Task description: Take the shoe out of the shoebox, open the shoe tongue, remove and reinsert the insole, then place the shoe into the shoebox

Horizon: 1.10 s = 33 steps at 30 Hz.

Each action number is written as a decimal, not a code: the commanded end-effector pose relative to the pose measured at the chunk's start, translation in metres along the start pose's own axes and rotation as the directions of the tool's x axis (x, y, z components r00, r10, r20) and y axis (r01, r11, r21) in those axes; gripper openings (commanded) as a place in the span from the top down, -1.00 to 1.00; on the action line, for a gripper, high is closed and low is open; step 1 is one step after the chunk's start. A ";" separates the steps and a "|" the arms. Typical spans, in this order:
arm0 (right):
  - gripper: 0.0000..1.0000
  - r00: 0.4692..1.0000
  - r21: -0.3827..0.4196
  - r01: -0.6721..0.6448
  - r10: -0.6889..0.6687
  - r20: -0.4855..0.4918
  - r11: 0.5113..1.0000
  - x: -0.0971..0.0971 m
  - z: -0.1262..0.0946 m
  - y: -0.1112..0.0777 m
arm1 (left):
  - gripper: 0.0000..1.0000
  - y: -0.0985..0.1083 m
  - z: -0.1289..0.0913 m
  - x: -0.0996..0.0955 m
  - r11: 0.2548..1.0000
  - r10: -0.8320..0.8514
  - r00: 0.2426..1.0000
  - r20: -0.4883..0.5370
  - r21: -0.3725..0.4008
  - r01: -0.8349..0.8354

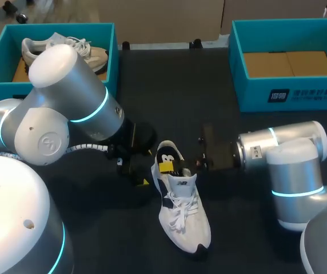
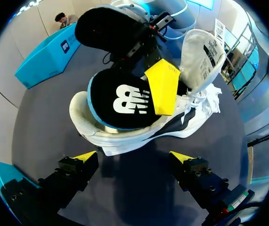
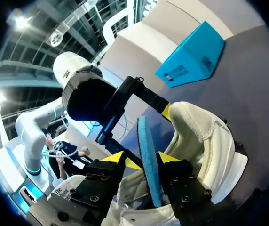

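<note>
My left arm comes in from the left with its elbow raised. The left end effector [image 2: 133, 156] sits low just left of the shoe's heel, its fingers spread wide with nothing between them. The shoe [image 1: 183, 214] lies ahead of it, apart from both tips. My right arm reaches in level from the right, and the right end effector [image 3: 142, 159] is opening around the insole [image 2: 120, 101], one yellow tip on each side, with the insole tilted up at the shoe's heel opening. The tongue [image 2: 202, 52] is pulled up and away from that opening. The shoe rests in the middle of the table [image 1: 112, 240], toe toward the near edge and heel toward the far side. Bare table runs from the heel to two teal shoeboxes at the far edge. The right shoebox [image 1: 289, 94] shows only a cardboard floor, while the left shoebox [image 1: 66, 27] holds a second shoe [image 1: 89, 51]. Bare table also shows to the near left of the shoe.
</note>
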State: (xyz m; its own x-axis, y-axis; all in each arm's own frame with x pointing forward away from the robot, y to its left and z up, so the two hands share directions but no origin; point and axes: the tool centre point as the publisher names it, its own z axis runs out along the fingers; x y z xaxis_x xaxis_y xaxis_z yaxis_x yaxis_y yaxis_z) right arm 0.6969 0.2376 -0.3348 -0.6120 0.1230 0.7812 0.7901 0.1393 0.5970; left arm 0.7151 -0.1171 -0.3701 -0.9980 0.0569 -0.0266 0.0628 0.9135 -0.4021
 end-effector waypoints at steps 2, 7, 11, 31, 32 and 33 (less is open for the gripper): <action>0.07 1.000 0.019 0.006 -0.006 0.008 1.000 0.001 -0.001 0.012 | -1.00 0.001 0.001 0.001 1.000 0.000 1.000 0.002 0.002 0.000; 0.29 1.000 0.019 0.010 -0.010 -0.002 1.000 -0.007 0.000 0.019 | -1.00 0.001 0.001 0.001 1.000 0.000 1.000 0.002 0.002 0.000; 1.00 1.000 0.014 -0.006 0.006 -0.012 1.000 -0.016 0.000 0.022 | -1.00 0.001 0.001 0.001 1.000 0.000 1.000 0.002 0.002 0.000; 1.00 0.996 -0.014 -0.087 0.088 0.025 0.996 -0.011 -0.003 -0.016 | -1.00 0.001 0.001 0.001 1.000 0.000 1.000 0.002 0.002 0.000; 0.94 0.996 -0.015 -0.079 0.079 0.027 0.997 -0.010 -0.003 -0.014 | -1.00 0.001 0.001 0.001 1.000 0.000 1.000 0.002 0.002 0.000; 0.67 0.997 -0.016 -0.069 0.069 0.029 0.997 -0.008 -0.004 -0.011 | -1.00 0.001 0.001 0.001 1.000 0.000 1.000 0.002 0.002 0.000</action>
State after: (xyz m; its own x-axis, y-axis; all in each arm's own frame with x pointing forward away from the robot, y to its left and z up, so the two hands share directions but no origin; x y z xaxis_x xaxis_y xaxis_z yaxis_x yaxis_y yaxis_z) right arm 0.7007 0.2330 -0.3519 -0.5513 0.1477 0.8212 0.8339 0.1276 0.5369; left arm 0.7152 -0.1171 -0.3701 -0.9980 0.0568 -0.0267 0.0628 0.9135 -0.4021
